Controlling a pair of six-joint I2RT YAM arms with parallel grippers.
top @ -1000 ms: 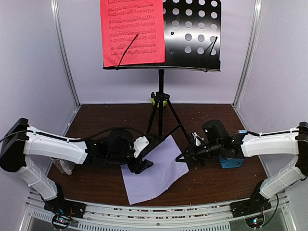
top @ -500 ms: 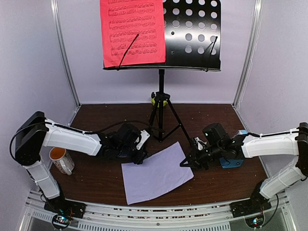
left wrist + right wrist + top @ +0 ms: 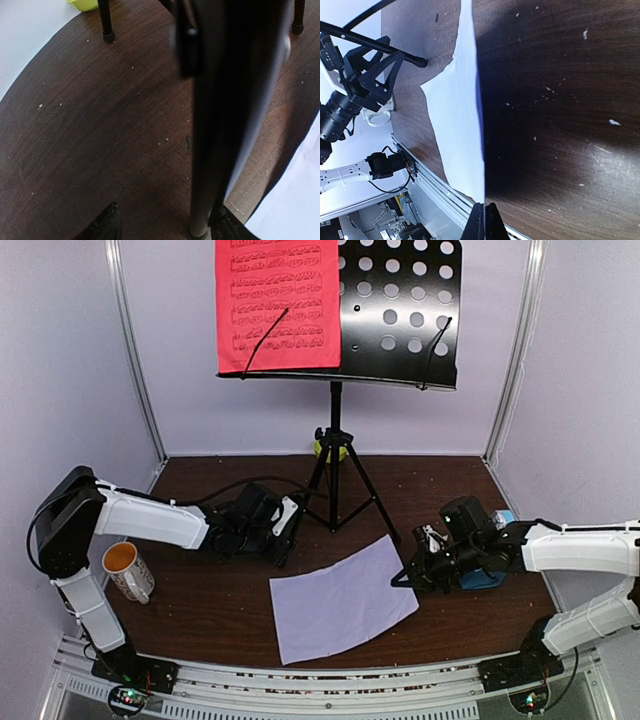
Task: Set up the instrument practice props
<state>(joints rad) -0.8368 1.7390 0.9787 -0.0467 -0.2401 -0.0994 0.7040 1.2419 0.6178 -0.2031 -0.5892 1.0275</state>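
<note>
The black music stand (image 3: pixel 400 310) stands on its tripod (image 3: pixel 335 480) at the back, and the red sheet (image 3: pixel 278 305) rests on its left half. The white sheet (image 3: pixel 345 598) lies on the table, its right edge lifted. My right gripper (image 3: pixel 408 575) is shut on that edge; the right wrist view shows the fingers (image 3: pixel 484 220) pinching the white sheet (image 3: pixel 460 115) edge-on. My left gripper (image 3: pixel 283 535) is open at the tripod's left leg. That leg (image 3: pixel 215 125) stands between its fingertips (image 3: pixel 167 227), close against the right one. The blue metronome (image 3: pixel 482 575) is partly hidden behind my right arm.
A white mug (image 3: pixel 125 570) stands at the near left by my left arm. A small green bowl (image 3: pixel 333 448) sits behind the tripod, also seen as the green bowl (image 3: pixel 85 4) in the left wrist view. The metal rail (image 3: pixel 300 685) runs along the near edge.
The white sheet has slid to the right, pulled by my right gripper. My left gripper has left the sheet and moved back to the tripod's left leg, its jaws narrowing slightly.
</note>
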